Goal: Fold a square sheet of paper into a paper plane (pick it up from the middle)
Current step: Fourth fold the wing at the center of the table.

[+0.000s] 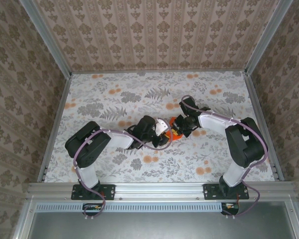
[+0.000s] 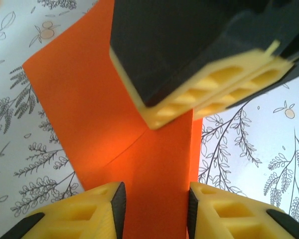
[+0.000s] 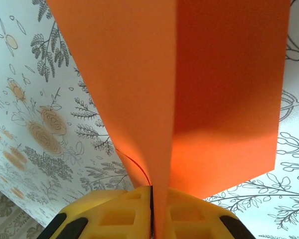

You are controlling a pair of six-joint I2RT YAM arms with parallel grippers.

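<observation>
Our right gripper (image 3: 151,194) pinches the smooth, creased square sheet of paper (image 3: 224,99); on our left gripper (image 2: 157,201) the latticed yellow fingers (image 2: 84,216) stand apart, straddling it.

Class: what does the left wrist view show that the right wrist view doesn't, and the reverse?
Left wrist view: the left gripper, jaws apart over the square sheet of paper, with the right gripper opposite. Right wrist view: a tall ridge fold rising from the right gripper's shut jaws. Shared: the orange sheet and the floral tablecloth.

Top camera looks down from behind; both wrist cameras closely face the paper (image 2: 89,99).
</observation>
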